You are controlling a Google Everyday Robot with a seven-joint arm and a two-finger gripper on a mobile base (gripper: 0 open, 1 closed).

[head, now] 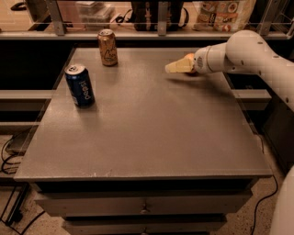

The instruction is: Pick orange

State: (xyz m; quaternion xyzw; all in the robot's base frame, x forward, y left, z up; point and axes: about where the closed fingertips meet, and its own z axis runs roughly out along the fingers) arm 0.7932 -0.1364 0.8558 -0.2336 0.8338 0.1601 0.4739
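Note:
The orange [190, 58] shows only as a small orange patch at the far right of the grey table [147, 133], mostly hidden behind my gripper. My gripper [170, 68] is cream-coloured, reaches in from the right on the white arm [243, 53] and points left, just above the table top. It lies right against the orange, but does not grip the fruit yet.
A gold-brown can [107, 47] stands at the table's back left. A blue Pepsi can [80, 85] stands nearer on the left. A shelf with bags and boxes [220, 13] runs behind the table. Drawers [144, 206] sit below the front edge.

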